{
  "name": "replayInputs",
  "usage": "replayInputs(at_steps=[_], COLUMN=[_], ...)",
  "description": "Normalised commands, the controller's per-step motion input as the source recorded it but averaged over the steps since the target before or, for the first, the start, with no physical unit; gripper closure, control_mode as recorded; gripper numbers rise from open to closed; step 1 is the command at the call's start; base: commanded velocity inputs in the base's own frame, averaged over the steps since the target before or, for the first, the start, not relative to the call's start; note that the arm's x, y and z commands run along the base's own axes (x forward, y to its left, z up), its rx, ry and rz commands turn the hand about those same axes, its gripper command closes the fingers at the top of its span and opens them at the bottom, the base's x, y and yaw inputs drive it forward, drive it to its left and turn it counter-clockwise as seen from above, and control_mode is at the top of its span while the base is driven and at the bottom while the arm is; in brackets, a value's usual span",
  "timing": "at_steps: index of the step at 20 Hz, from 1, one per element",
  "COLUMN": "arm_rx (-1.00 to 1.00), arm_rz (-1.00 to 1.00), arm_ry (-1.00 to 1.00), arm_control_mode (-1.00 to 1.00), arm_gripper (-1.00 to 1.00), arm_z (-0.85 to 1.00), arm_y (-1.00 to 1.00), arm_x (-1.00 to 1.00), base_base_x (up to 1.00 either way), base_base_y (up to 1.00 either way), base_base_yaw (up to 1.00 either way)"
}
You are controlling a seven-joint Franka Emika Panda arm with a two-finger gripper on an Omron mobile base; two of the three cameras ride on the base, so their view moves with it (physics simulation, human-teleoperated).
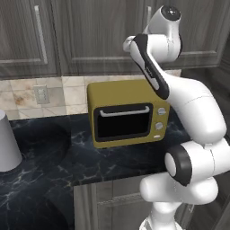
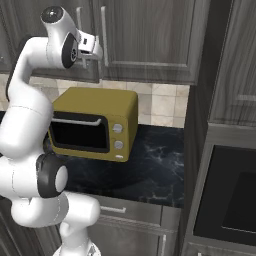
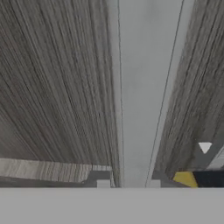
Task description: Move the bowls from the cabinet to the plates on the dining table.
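The dark wood-grain cabinet (image 1: pixel 90 36) (image 2: pixel 150 35) hangs above the counter with its doors closed. My gripper (image 2: pixel 95 54) is raised against the lower part of a door, right beside a long vertical silver bar handle (image 2: pixel 103 25). In the hand view that handle (image 3: pixel 144 87) runs up the middle at very close range, with the cabinet's wood grain (image 3: pixel 57 87) on both sides. My fingertips are hidden, so how the jaws stand around the handle is unclear. The bowls are hidden behind the doors. The plates and the dining table are out of view.
A yellow toaster oven (image 1: pixel 128 112) (image 2: pixel 95 125) stands on the black marble counter (image 1: pixel 54 152) (image 2: pixel 150 165) right under my hand. A pale grey cylinder (image 1: pixel 6 143) sits at the left. A tall dark unit with a built-in oven (image 2: pixel 235 200) closes off the right side.
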Motion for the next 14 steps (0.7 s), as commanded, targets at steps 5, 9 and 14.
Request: replayInputs(at_steps=[5,9,14], arm_rx=[0.0,0.0,0.0], arm_rz=[0.0,0.02,0.02], arm_ry=[0.0,0.0,0.0], arm_control_mode=[-1.0,-1.0,-1.0], arm_gripper=[1.0,1.0,1.0], arm_z=[0.0,0.0,0.0], arm_y=[0.52,0.54,0.55], arm_x=[-0.45,-0.49,-0.51], base_base_x=[0.0,0.0,0.0], base_base_y=[0.0,0.0,0.0], base_base_yaw=[0.0,0.0,0.0])
